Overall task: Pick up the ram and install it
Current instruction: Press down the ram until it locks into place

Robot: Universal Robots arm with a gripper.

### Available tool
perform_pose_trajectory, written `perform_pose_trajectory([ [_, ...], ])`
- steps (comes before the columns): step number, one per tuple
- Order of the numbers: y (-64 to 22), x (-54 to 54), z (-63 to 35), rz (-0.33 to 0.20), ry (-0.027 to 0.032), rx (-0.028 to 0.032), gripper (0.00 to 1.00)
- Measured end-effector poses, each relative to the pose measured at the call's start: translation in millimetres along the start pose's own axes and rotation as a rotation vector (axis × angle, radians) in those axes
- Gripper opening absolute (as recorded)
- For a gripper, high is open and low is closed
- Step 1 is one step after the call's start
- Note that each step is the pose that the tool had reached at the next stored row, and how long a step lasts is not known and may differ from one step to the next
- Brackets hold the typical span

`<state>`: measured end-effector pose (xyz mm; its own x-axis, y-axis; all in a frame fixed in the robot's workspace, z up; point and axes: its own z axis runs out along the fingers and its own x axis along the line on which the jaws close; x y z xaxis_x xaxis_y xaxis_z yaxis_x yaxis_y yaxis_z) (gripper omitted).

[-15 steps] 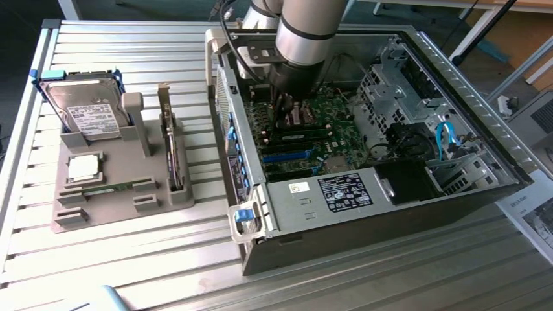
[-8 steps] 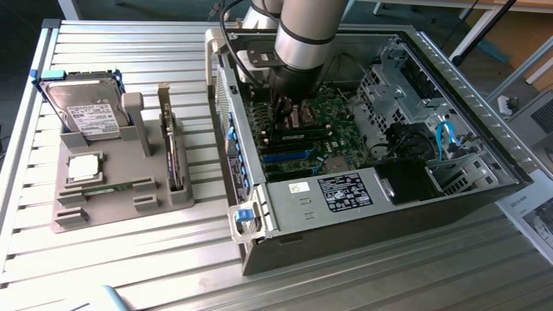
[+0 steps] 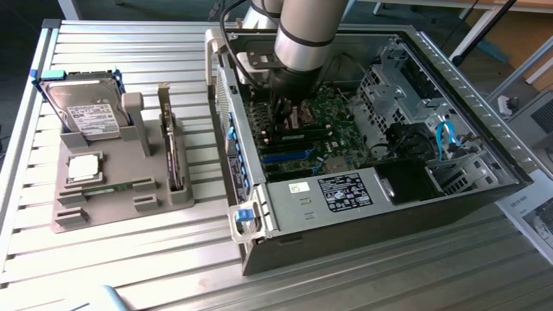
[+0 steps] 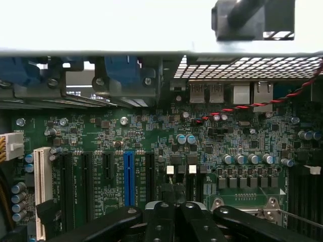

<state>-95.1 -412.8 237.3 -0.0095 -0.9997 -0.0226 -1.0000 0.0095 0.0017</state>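
The slatted metal table (image 3: 129,259) carries an open computer case (image 3: 415,194) toward the exterior view's right and a grey parts holder (image 3: 112,194) toward the exterior view's left. The case lies on its side with the green motherboard (image 4: 151,136) exposed. The robot arm (image 3: 307,32) is lowered into the case from above, over the motherboard. In the parts holder, a hard drive (image 3: 87,113) is stood at the far end, a green expansion card (image 3: 175,162) is stood on edge along the side nearest the case, and a square silver processor (image 3: 83,167) is laid flat. One ram (image 3: 111,189) is laid in a slot of the holder, just beside the processor and well apart from the tool. The tool (image 4: 175,209) is positioned close above the motherboard, with its fingers (image 4: 161,222) brought together. Whether anything is clamped between them cannot be told.
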Motion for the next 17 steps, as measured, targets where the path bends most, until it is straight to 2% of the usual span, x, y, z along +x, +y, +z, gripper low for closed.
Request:
perform_pose_trajectory([
  [17,0.0,0.5,4.2,0.0,0.0,0.0,0.1],
])
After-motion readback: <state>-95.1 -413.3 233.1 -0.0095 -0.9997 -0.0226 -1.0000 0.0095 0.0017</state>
